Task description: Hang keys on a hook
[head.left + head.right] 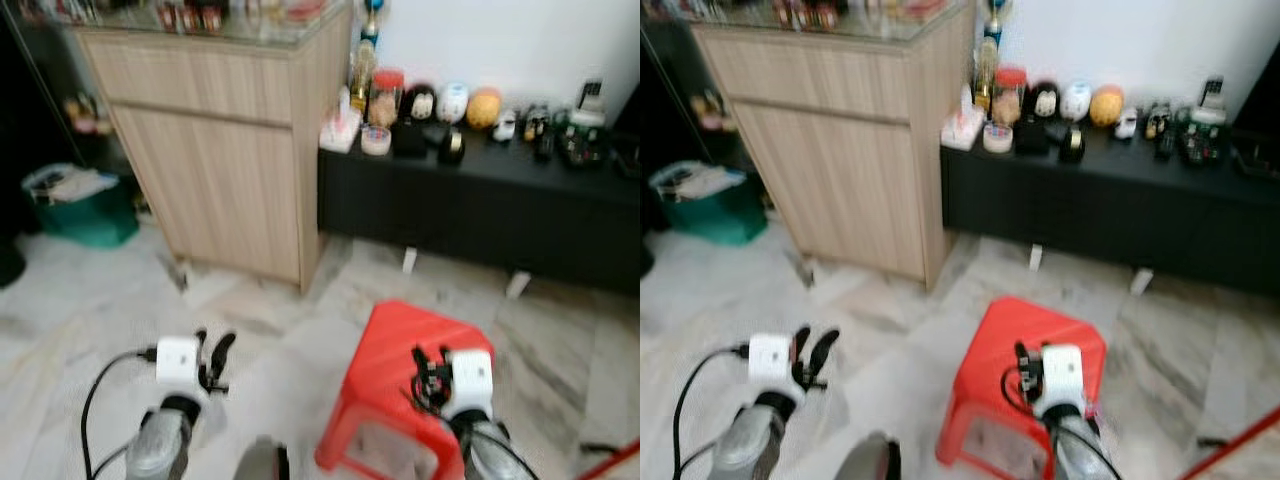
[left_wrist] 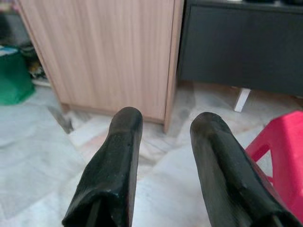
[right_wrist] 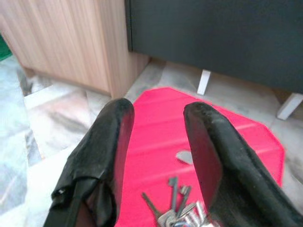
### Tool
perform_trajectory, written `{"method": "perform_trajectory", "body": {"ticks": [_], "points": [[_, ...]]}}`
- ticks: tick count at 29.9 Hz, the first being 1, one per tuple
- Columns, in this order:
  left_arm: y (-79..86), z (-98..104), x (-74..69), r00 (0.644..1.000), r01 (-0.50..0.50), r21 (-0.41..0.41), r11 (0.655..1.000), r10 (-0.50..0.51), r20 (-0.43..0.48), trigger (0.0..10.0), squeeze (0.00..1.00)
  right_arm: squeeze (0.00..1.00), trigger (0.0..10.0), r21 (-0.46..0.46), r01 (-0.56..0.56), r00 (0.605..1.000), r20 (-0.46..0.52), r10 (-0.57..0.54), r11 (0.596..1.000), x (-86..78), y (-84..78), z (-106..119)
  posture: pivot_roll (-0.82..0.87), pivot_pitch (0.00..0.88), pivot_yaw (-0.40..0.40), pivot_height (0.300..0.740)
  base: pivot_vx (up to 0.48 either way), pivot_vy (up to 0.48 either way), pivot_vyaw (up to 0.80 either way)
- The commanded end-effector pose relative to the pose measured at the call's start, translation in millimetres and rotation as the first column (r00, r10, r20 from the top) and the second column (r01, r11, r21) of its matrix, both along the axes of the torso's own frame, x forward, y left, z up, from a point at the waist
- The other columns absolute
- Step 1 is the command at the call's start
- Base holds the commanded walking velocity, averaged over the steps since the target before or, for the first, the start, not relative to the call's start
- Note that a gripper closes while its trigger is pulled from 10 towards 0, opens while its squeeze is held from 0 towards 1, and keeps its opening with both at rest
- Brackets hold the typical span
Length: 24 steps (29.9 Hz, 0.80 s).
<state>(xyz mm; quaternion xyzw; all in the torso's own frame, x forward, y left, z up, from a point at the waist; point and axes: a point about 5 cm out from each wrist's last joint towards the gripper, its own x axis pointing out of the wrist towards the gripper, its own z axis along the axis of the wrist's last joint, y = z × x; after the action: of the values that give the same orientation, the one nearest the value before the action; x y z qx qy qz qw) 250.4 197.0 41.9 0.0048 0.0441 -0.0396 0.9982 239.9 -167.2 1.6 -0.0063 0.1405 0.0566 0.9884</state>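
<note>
I'm early on: keys (image 3: 173, 208) lie on the red stool (image 3: 156, 123), my right pincer (image 3: 158, 142) released above them, ungrasped; left pincer (image 2: 163, 156) released too.

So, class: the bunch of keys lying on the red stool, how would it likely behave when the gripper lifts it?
The keys fan out loosely from one ring, so they would probably dangle and swing. They look like thin metal lying flat on the red stool, so likely hard to get fingers under. The right gripper is open over them.
</note>
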Motion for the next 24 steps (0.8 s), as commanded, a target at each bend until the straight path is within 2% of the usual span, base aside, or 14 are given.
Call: {"method": "perform_trajectory", "body": {"ticks": [1, 9, 15, 24], "points": [[-3.5, -0.6, 1.8, 1.0, 0.014, 0.0, 1.0, -0.014, -0.008, 10.0, 0.0, 0.0, 10.0, 0.008, 0.018, 1.0, -0.015, -0.018, 1.0, -2.1, -3.5, -3.3, 0.03, 0.021, -0.029, 0.65, 0.0, 0.0, 0.0], [-6.5, -1.3, 2.9, 1.0, 0.029, -0.004, 1.0, -0.029, -0.012, 10.0, 0.0, 0.0, 10.0, 0.002, 0.02, 0.999, -0.026, -0.02, 1.0, -2.8, -5.0, -6.6, 0.03, 0.028, -0.028, 0.65, 0.0, 0.0, 0.0], [-9.2, 1.5, 5.6, 0.999, 0.038, 0.003, 0.999, -0.038, -0.001, 10.0, 0.0, 0.0, 10.0, -0.007, 0.01, 1.0, -0.018, -0.01, 1.0, -2.2, -4.8, -6.7, 0.03, 0.03, -0.025, 0.65, 0.0, 0.0, 0.77], [-9.5, 0.9, 6.5, 0.999, 0.049, 0.009, 0.999, -0.049, -0.01, 10.0, 0.0, 0.0, 10.0, 0.013, 0.023, 1.0, -0.021, -0.023, 1.0, -2.4, -5.0, -8.0, 0.03, 0.035, -0.021, 0.65, 0.0, 0.0, 0.0]]}}
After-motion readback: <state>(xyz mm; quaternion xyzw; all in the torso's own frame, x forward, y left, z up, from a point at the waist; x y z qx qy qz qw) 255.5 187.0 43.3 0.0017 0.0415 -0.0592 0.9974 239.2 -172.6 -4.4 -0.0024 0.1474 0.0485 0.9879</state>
